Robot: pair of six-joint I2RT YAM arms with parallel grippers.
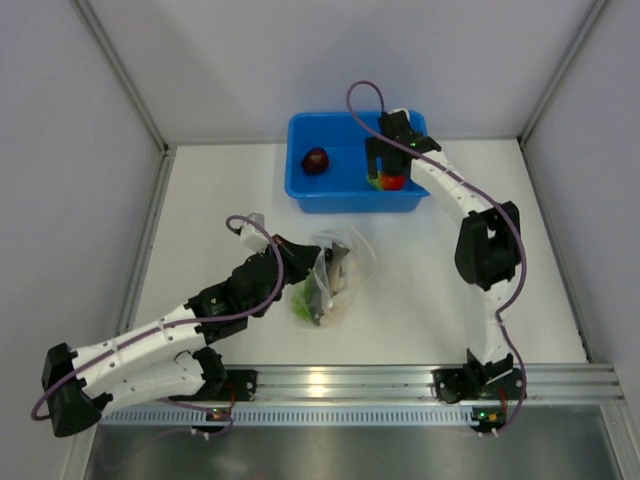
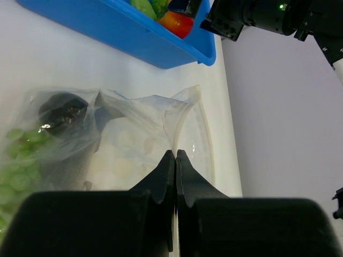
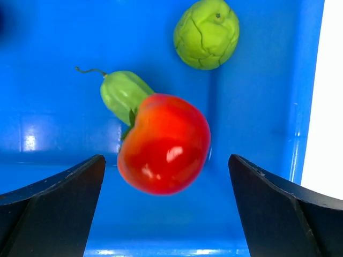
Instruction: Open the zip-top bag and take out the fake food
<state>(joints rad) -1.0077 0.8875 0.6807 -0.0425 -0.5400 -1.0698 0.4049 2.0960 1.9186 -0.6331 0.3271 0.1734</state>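
The clear zip-top bag [image 1: 340,272] lies on the table's middle, with green grapes [image 1: 303,305] and other pieces inside. My left gripper [image 1: 308,268] is shut on the bag's edge; in the left wrist view its closed fingertips [image 2: 176,153] pinch the plastic [image 2: 144,128], with a dark piece [image 2: 61,112] and grapes [image 2: 21,160] inside. My right gripper [image 1: 388,170] is open over the blue bin [image 1: 300,195]. In the right wrist view the red tomato [image 3: 163,144] sits between the spread jaws of the gripper [image 3: 166,160], untouched, beside a green pod [image 3: 123,90] and a lime ball [image 3: 206,33].
A dark maroon ball [image 1: 316,160] lies in the bin's left half. The bin stands at the back centre, against the rear wall. The bin's near wall [image 2: 123,32] is just beyond the bag. Walls close the table on three sides.
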